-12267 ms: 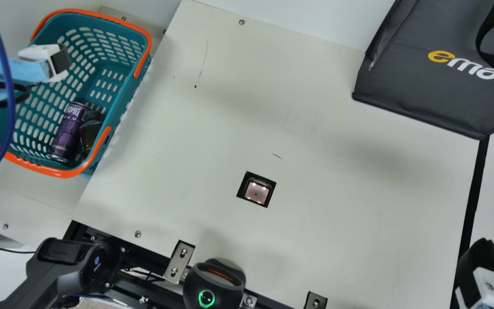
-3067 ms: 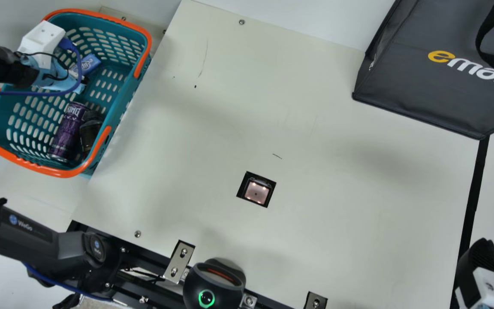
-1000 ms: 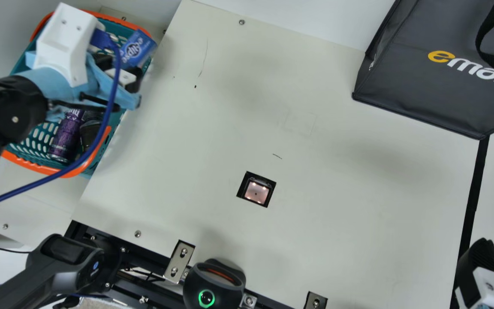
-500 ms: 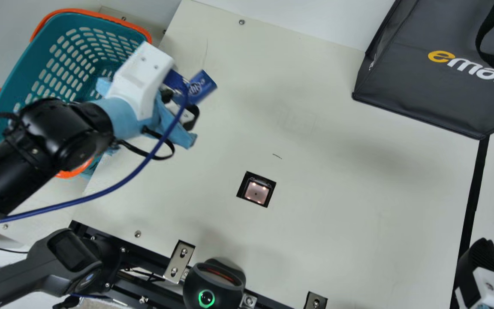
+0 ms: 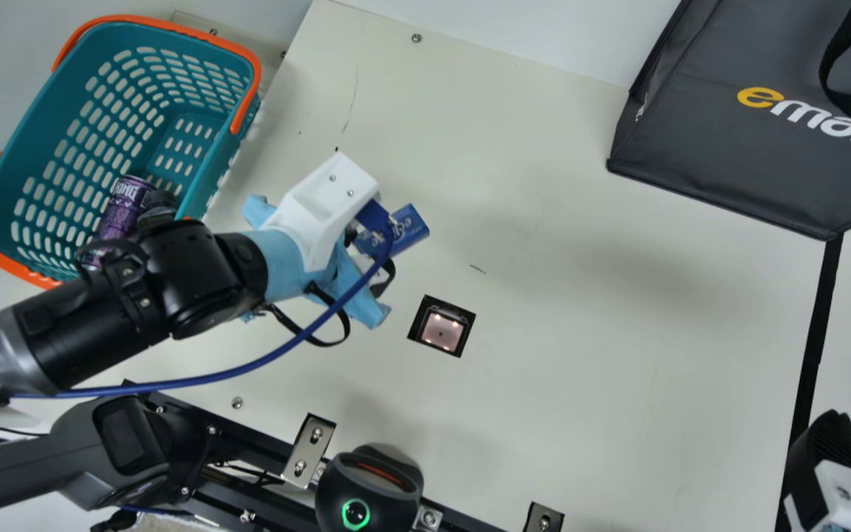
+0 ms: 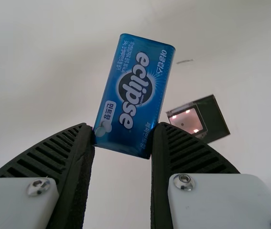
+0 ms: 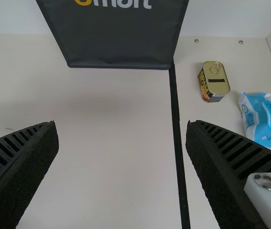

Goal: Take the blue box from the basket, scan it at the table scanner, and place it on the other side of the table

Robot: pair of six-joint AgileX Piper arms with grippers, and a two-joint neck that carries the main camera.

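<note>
In the main view my left gripper point(image 5: 368, 255) is over the table, left of the scanner point(image 5: 443, 330), with the blue box point(image 5: 409, 226) sticking out past its fingers. The left wrist view has the blue box point(image 6: 135, 93) pinched at one end between the tips of my left gripper point(image 6: 122, 140), its printed face towards the camera; the scanner window point(image 6: 188, 121) lies beside it. At the main view's lower right edge is my right gripper point(image 5: 828, 451). Seen from its own wrist, my right gripper point(image 7: 122, 126) stands wide open with nothing between its fingers.
The teal basket point(image 5: 122, 125) holds a purple can point(image 5: 121, 210) and a dark jar. A dark bag point(image 5: 750, 155) stands at the back right. Beyond the black strip point(image 7: 177, 133) lie a tin point(image 7: 214, 81) and a blue-white packet point(image 7: 264, 121). A black stand scanner point(image 5: 370, 488) is at the front edge.
My left gripper has carried the blue box up out of the basket and across the table, towards the scanner. The right arm has kept still.
</note>
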